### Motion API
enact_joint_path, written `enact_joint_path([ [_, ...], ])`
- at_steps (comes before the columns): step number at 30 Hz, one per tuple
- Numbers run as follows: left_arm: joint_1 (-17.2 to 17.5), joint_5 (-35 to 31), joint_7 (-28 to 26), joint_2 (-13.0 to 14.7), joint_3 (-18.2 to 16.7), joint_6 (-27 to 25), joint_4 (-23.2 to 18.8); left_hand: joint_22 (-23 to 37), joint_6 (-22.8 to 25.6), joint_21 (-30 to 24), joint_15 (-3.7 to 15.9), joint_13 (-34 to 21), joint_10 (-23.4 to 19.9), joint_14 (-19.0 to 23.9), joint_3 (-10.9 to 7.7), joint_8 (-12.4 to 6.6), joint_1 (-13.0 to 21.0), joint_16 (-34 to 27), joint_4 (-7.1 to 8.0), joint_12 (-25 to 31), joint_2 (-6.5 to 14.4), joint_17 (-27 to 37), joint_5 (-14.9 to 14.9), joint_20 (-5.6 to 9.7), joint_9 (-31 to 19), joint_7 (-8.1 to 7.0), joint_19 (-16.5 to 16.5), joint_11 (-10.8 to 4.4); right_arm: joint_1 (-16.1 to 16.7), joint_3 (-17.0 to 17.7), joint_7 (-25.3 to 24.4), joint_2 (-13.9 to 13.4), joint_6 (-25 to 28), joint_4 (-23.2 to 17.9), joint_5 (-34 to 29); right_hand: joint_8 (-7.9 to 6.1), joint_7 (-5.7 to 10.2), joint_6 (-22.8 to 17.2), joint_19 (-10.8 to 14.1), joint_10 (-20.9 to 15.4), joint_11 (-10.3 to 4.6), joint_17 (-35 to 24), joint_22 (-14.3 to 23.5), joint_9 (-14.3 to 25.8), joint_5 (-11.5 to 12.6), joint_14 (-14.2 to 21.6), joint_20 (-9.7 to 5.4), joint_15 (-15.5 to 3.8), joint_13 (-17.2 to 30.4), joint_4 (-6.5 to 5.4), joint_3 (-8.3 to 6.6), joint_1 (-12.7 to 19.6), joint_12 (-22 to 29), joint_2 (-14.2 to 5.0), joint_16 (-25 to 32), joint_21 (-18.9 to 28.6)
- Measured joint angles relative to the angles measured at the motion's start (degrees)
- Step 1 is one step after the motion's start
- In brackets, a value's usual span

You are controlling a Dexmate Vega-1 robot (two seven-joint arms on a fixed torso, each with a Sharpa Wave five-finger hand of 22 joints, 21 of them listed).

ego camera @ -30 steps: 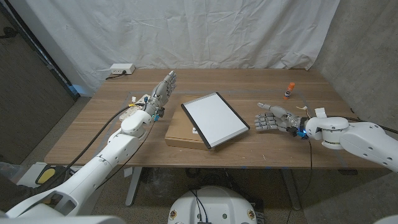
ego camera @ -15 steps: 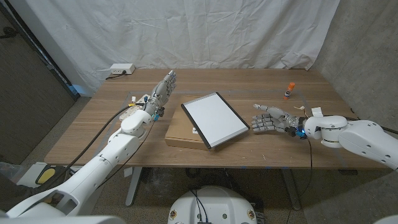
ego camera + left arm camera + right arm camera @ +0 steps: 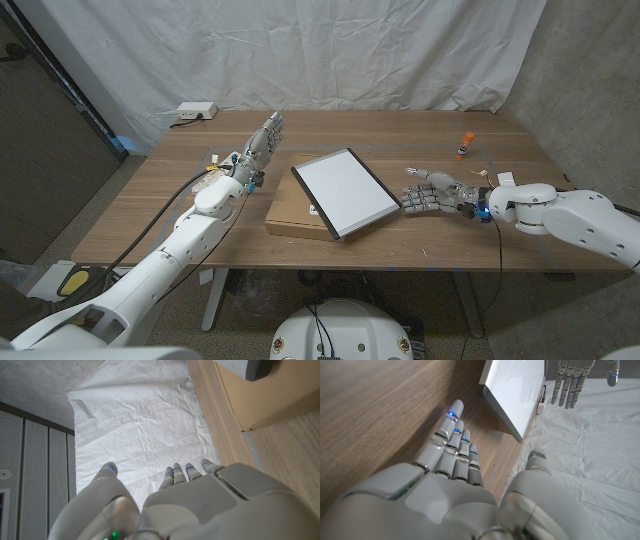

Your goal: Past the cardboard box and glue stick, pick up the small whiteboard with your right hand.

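Observation:
The small whiteboard (image 3: 346, 191), white with a dark frame, lies tilted on a flat cardboard box (image 3: 292, 214) near the table's middle. In the right wrist view the whiteboard (image 3: 516, 395) sits just beyond my fingertips. My right hand (image 3: 430, 192) is part open, fingers close together and pointing at the board's right edge, a short gap away. An orange-capped glue stick (image 3: 464, 146) stands at the far right. My left hand (image 3: 262, 146) is open, fingers straight, left of the board; it also appears across the table as the left hand (image 3: 576, 377). The box (image 3: 260, 397) is in the left wrist view.
A white power strip (image 3: 194, 112) lies at the table's far left corner. A white cloth backdrop (image 3: 320, 50) hangs behind the wooden table (image 3: 400, 240). Cables and small tags lie by my left wrist (image 3: 220, 172).
My right hand has slid left toward the whiteboard's right edge. The left arm has stayed still.

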State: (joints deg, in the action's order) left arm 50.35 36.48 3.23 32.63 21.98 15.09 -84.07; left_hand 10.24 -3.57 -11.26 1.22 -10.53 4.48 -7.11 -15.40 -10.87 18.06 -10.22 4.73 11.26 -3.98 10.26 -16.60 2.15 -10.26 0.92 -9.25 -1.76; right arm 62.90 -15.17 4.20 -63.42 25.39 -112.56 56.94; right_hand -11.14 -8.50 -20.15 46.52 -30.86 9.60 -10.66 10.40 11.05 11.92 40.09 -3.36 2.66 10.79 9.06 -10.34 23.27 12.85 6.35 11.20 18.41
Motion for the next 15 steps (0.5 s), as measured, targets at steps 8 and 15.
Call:
enact_joint_path([
  [8,0.02,0.07,0.09,-0.16,-0.18,0.34,0.41,0.00,0.00,0.00,-0.20,0.00,0.00,0.20,0.23,0.00,0.00,0.00,0.24,0.00,0.00,0.00,0.00,0.00,0.00,0.00,0.00,0.00,-1.98,-1.32,3.32,0.19,1.73,0.65,0.64,0.00,0.00,0.00,1.15,-0.01,-0.01,-0.15,0.15,0.00,0.44,1.38,-0.34,-0.92,0.00,-0.23,0.23,0.00,0.00,0.00,0.50,0.00],
  [15,-0.06,0.16,0.29,-0.30,-0.19,0.44,0.91,0.00,0.00,0.00,-0.20,0.00,0.00,0.20,0.23,0.00,0.00,0.00,0.24,0.00,0.00,0.00,0.00,0.00,0.00,0.00,0.00,0.00,-3.62,-2.59,4.48,0.71,3.07,1.38,0.79,0.00,0.00,0.00,2.29,-2.07,0.18,-0.42,0.15,0.30,0.76,3.03,-1.04,-1.75,-0.01,-0.48,0.48,0.00,0.67,-0.01,0.90,0.00],
])
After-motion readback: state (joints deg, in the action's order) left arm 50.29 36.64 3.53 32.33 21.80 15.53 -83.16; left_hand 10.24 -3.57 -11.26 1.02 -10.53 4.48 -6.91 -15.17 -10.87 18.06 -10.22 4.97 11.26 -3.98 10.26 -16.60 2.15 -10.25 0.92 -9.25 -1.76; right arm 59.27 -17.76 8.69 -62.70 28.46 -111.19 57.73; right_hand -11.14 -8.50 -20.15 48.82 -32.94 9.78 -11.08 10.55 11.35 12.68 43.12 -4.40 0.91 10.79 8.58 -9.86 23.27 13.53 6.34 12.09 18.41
